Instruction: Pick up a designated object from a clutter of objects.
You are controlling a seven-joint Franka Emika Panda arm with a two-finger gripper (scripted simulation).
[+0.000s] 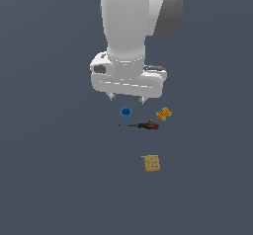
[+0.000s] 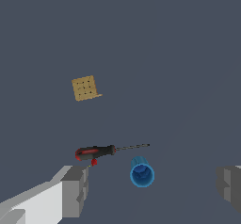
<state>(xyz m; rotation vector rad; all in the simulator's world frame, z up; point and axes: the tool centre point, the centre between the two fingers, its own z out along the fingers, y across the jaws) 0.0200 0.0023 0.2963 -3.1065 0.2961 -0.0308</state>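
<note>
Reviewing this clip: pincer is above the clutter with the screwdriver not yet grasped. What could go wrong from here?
1. The blue cup sits close beside the screwdriver; the open pincer hangs nearer the cup, so a straight descent may strike or grab it.
2. The screwdriver is slim and lies flat, so the fingers might close badly or roll it.
3. The orange piece lies near the handle end and could get nudged.

— Where's the exterior camera?
— High, facing the arm, well back from the blue cup (image 1: 126,113).
— And the wrist one?
— Close above that cup (image 2: 141,173), looking down; both catch the screwdriver (image 1: 142,125) (image 2: 104,151) beside it.
</note>
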